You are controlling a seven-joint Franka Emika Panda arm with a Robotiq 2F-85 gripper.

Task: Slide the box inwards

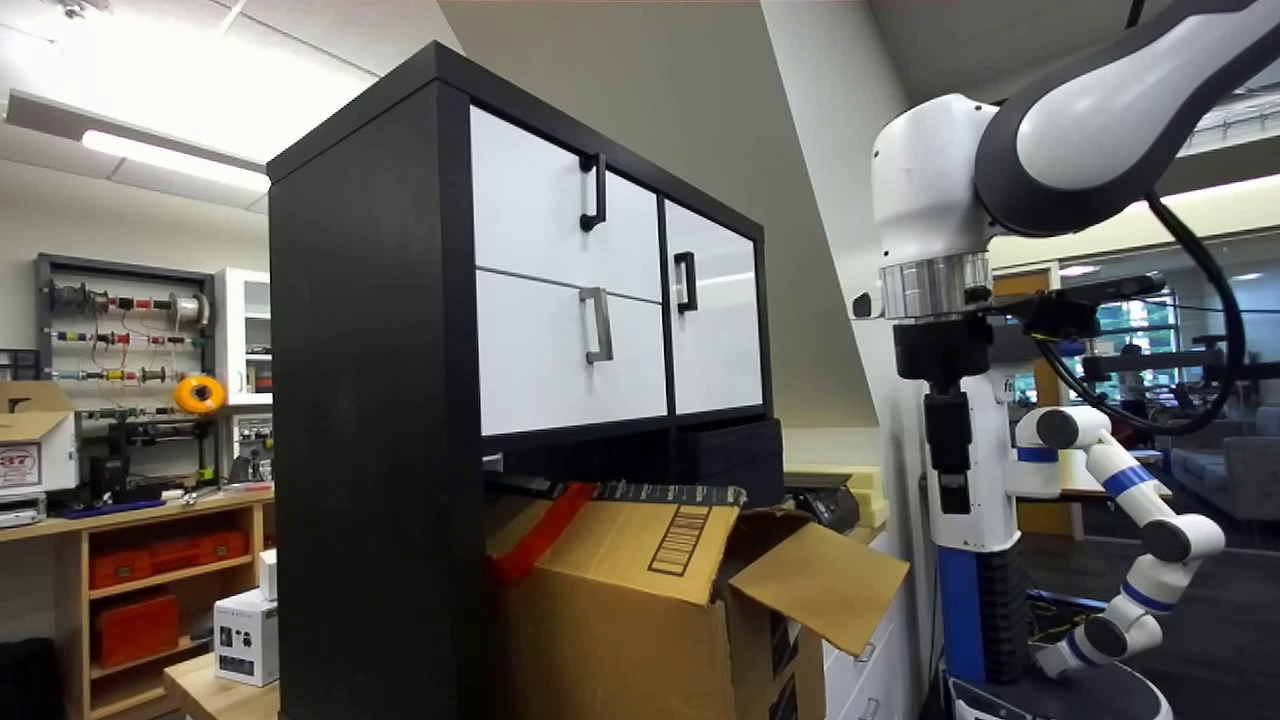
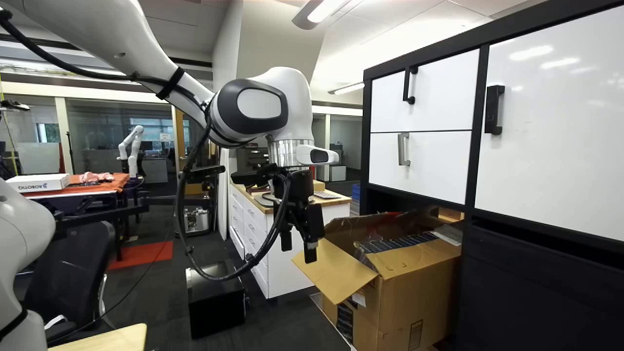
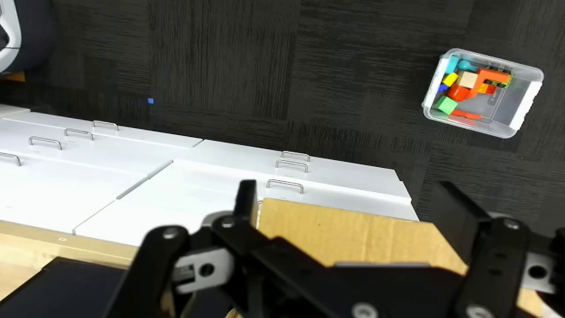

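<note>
Alignment is the step I am judging to be in hand, with the slide itself not yet beginning. The box (image 2: 414, 302) is sitting partly inside the lower bay of the black cabinet (image 1: 360, 350), beneath its white fronts (image 1: 545, 370), and is jutting out in front of them. My gripper (image 2: 298, 247) is hanging nearby, pointing down, and in an exterior view a gap is showing between it and the loose flap (image 1: 825, 585) that is sticking from the box's outward face. From the wrist I am seeing the fingers (image 3: 457, 225) standing wide apart, clamping nothing, with what I am taking for the flap showing below.

Next I am reckoning on bringing the fingers together into one firm pusher, lowering in front of the box's solid outward face, and then pressing level toward the bay. I am minding the flap: pushing there is likely to be folding it while the box is staying put. I am also watching for the box turning and catching on the dark bin (image 2: 536, 287) beside it.
</note>
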